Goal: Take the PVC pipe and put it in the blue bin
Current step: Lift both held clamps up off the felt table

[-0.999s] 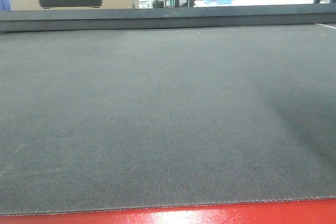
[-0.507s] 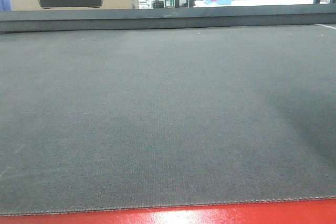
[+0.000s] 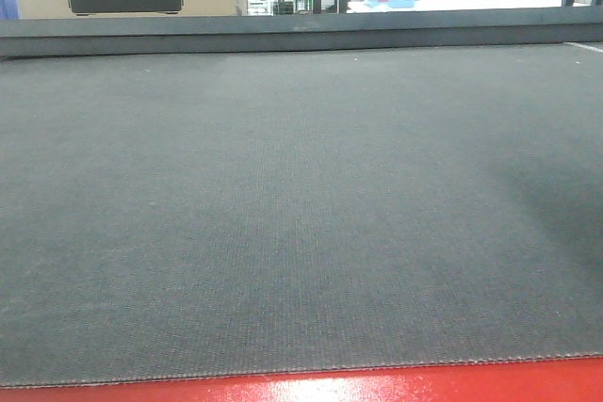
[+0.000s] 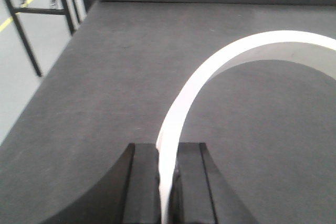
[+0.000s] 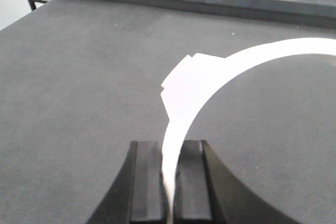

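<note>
Between the jaws of the left gripper (image 4: 167, 181) a white pipe (image 4: 205, 74) is clamped by its thin band, arcing out over the dark mat (image 4: 105, 77). The right gripper (image 5: 170, 182) pinches one (image 5: 195, 94) the same way. Looks light, stiff and kinda slick, so a band grip near the end tab seems safest.

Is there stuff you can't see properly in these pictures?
Blue bin: in no view; the front view shows just a tiny blue thing far behind the table, too small to name.
White pipe piece in the left gripper: far end cut off by the left wrist view's right edge.
Right gripper: its white piece is cut off the same way; one piece or two, I cannot tell.
Both grippers lie outside the front view.
</note>
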